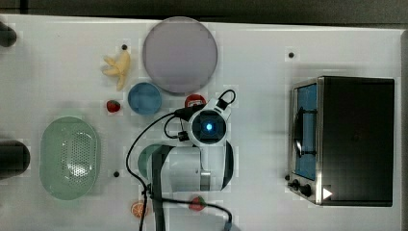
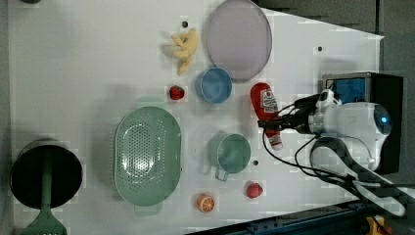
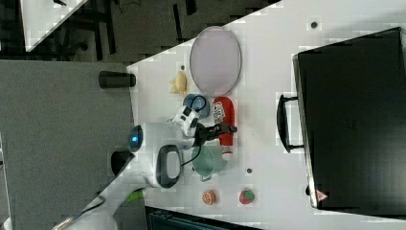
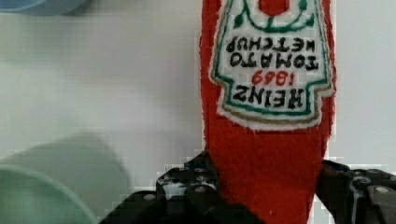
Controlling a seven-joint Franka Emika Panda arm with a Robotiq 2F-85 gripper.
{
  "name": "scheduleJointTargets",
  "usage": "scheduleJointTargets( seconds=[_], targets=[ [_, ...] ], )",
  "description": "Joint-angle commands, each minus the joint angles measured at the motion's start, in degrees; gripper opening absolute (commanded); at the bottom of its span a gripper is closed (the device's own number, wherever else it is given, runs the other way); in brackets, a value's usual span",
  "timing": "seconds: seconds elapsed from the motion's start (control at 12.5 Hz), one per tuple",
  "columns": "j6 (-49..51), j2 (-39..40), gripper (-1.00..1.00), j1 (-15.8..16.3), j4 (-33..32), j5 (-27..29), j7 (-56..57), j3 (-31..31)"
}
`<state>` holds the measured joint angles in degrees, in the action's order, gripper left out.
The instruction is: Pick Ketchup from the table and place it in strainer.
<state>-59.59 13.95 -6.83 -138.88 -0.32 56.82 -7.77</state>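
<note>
Both jaws of the gripper (image 4: pixel 266 196) press the Ketchup (image 4: pixel 268 140) between them, partly open.

2 strawberries (image 2: pixel 176 92), 2 bowls (image 2: pixel 214 84) – 1 strainer (image 2: pixel 147 155), plate (image 2: pixel 239 39), ketchup (image 2: pixel 266 105), perhaps 1 banana (image 2: pixel 185 48).

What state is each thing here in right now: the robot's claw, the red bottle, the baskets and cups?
gripper: shut on the Ketchup
Ketchup: lifted off the table, clamped near its neck
strainer: empty
blue bowl: upright, empty
green cup: upright, empty
toaster oven: door closed
grey plate: bare
</note>
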Motion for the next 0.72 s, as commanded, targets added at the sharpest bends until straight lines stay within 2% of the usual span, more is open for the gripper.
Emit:
scheduleJointTargets(
  seconds=[0.08,0.4,0.72],
  targets=[
    [8.66,-10.96,0.21,-0.2,2.46,-0.14,0.47,-1.53],
    [24.26,-20.76,0.21,0.61,5.33,-0.07,-8.28,-6.69],
    [27.76,-24.11,0.21,1.91,7.69,0.74,-19.64,-15.04]
  ],
)
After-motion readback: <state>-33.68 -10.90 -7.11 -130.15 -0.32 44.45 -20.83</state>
